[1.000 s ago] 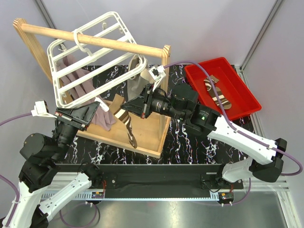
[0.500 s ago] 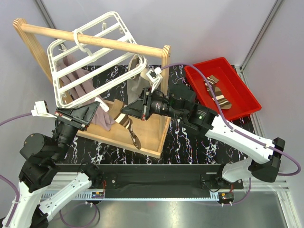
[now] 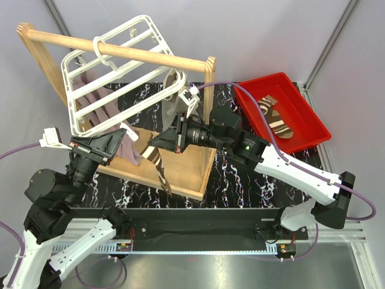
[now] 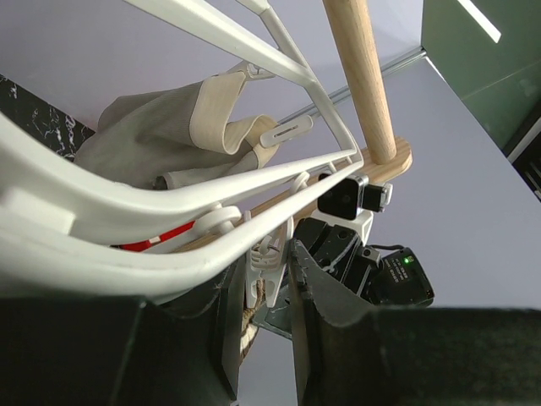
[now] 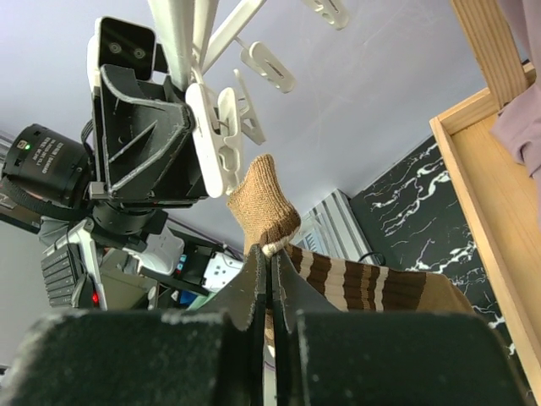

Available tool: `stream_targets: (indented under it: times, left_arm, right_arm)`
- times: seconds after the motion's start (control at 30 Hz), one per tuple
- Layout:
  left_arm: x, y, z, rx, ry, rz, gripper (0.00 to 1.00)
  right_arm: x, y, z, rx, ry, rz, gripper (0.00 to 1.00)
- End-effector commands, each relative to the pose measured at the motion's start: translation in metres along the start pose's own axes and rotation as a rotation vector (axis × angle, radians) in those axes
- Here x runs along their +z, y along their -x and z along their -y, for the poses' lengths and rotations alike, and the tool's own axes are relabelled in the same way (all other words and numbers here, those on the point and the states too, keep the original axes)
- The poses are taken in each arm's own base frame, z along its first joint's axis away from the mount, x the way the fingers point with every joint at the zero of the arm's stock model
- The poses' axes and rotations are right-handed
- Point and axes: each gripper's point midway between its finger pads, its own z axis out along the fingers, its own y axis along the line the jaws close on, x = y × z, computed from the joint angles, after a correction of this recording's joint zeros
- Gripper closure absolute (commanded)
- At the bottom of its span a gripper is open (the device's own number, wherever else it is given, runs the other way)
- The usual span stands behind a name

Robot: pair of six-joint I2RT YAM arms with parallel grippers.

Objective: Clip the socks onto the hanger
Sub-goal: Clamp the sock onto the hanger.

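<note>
From above, the right arm reaches out nearly flat from its base at the counter's near right edge, across to the middle of the wooden rail stand. The right gripper is pinched tight on the upper end of a striped sock, which dangles over the stand's base board. The left arm rises from the near left corner, elbow bent and wrist tipped up. The left gripper is at the low near corner of the hanger. The hanger hangs tilted by its hook from the rail. The second sock lies in the red bin at the far right corner.

From the left wrist, the hanger's white bars sweep across close above the fingers. These stand partly closed, with a dangling clip between them. A grey-beige cloth hangs beyond.

From the right wrist, the right gripper's jaws meet on the striped sock, whose tan cuff pokes up above them. The cuff sits just under the clip's parted prongs; whether they touch cannot be told. The left gripper presses on that clip's other end.
</note>
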Motion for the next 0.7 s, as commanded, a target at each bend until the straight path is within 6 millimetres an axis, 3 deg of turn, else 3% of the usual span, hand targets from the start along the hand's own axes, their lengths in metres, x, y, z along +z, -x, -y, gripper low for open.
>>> stream_targets:
  times: [0.0,0.67]
  left_arm:
    - [0.007,-0.014,0.005,-0.001,-0.027,-0.062,1.0]
    - [0.005,-0.013,0.005,-0.003,-0.032,-0.061,1.0]
  right_arm:
    - [-0.003,0.022,-0.024,-0.014,0.077,0.051,1.0]
    - [0.011,0.022,-0.025,0.017,0.116,0.038,1.0]
